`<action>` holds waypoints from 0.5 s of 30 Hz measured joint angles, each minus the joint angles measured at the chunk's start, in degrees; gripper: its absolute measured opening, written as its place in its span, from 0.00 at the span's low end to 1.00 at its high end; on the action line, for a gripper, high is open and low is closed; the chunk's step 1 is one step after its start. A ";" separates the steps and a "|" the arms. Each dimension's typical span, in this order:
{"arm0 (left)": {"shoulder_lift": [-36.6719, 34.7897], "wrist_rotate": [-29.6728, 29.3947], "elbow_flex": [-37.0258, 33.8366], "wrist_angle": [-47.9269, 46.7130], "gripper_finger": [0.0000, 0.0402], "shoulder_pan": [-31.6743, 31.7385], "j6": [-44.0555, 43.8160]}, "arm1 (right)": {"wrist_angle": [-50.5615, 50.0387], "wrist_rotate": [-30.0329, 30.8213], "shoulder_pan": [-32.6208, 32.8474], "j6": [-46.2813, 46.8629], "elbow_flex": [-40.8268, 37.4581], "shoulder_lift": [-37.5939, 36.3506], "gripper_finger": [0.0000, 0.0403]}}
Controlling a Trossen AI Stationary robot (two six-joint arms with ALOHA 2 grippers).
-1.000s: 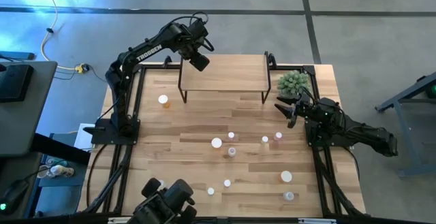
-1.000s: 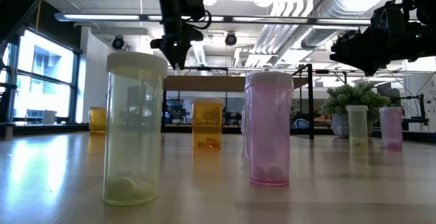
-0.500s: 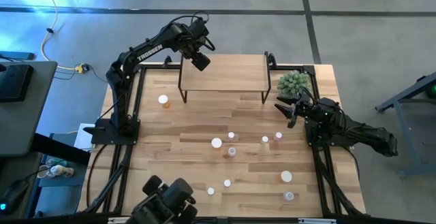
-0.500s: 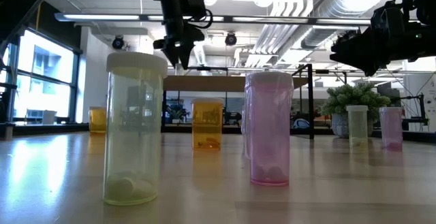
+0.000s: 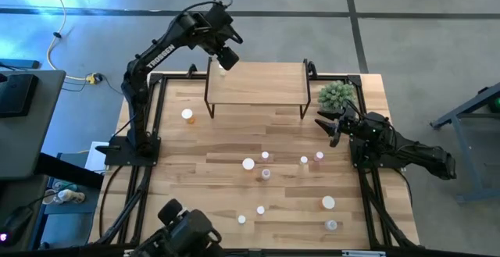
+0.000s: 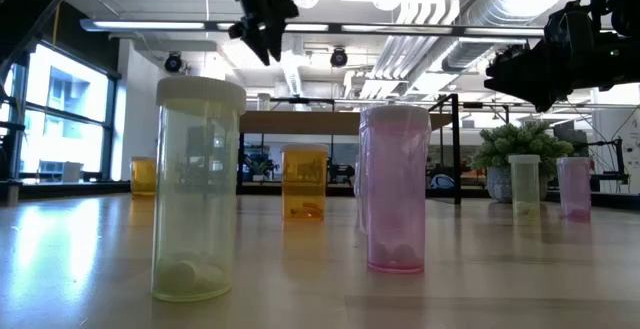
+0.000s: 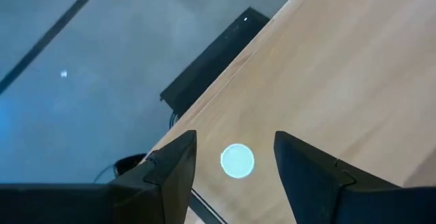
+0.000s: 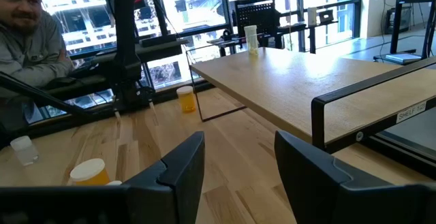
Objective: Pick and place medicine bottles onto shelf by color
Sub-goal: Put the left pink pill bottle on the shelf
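One bottle [image 7: 237, 161] stands on the shelf [image 5: 266, 85] at its far left corner, under the open left gripper [image 7: 235, 166] — lift straight up, clear of the cap, then fetch a same-colour bottle.

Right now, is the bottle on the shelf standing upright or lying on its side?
Upright. The left wrist view looks straight down on the bottle's round white cap on the shelf, and the right wrist view shows it standing.

The shelf [image 5: 258, 83] is pale matt wood on thin black metal legs, and the bottles [image 6: 397, 189] are glossy see-through plastic with white caps.
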 joint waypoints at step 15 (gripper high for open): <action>-3.01 0.30 -4.15 -1.04 0.46 -8.54 1.70 | -0.01 0.00 -0.02 0.00 0.00 -0.01 0.42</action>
